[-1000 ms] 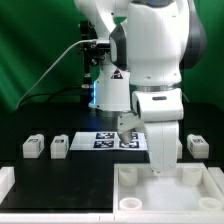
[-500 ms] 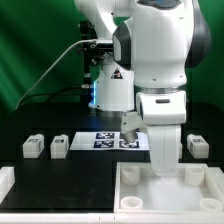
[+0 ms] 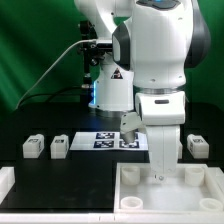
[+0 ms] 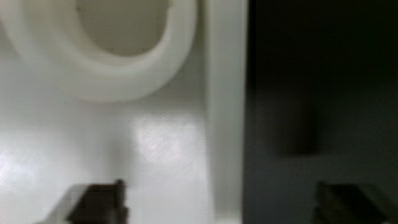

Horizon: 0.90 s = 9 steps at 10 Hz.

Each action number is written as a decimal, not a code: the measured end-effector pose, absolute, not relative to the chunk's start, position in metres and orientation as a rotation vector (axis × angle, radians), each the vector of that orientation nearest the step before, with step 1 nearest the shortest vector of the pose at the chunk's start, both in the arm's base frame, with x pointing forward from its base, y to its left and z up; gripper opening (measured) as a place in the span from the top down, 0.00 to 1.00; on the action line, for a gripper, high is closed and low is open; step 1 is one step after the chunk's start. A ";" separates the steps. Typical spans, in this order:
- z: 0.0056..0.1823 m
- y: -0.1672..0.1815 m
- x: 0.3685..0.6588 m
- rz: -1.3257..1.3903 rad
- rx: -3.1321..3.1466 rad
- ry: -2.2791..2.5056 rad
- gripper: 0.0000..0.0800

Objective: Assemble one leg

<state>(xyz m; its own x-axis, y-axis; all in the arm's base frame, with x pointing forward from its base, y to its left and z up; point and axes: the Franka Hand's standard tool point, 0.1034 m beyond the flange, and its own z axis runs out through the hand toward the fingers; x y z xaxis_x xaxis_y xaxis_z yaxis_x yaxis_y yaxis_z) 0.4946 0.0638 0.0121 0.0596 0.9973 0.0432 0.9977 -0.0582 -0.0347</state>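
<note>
Three legs show in the exterior view, small white tagged blocks on the black table: two at the left and one at the right. My gripper is low over the far rim of the large white panel. In the wrist view my gripper is open, its dark fingertips far apart. One fingertip is over the white panel, the other over the black table. A round corner socket lies ahead. Nothing is held.
The marker board lies behind the panel at mid-table. A white raised part sits at the exterior view's lower left. The arm's bulky body blocks the middle of the scene. A green backdrop stands behind.
The arm has shifted a little toward the exterior view's right and lowered slightly over the panel's rim. The legs have not moved.
</note>
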 end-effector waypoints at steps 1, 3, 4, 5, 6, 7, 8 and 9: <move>0.012 0.064 0.495 -0.012 -2.246 -2.117 0.23; 0.012 0.064 0.495 -0.012 -2.246 -2.117 0.19; 0.012 0.064 0.495 -0.012 -2.246 -2.117 0.19; 0.012 0.064 0.495 -0.012 -2.246 -2.117 0.19; 0.012 0.064 0.495 -0.012 -2.246 -2.117 0.19; 0.012 0.064 0.495 -0.012 -2.246 -2.117 0.19; 0.013 0.064 0.495 -0.011 -2.281 -2.078 0.19; 0.024 0.064 0.497 -0.011 -2.383 -1.976 0.19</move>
<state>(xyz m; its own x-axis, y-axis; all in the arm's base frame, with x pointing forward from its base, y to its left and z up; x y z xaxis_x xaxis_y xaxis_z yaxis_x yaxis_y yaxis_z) 0.4973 0.0638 0.0243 0.1857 0.9820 0.0347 0.9823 -0.1846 -0.0310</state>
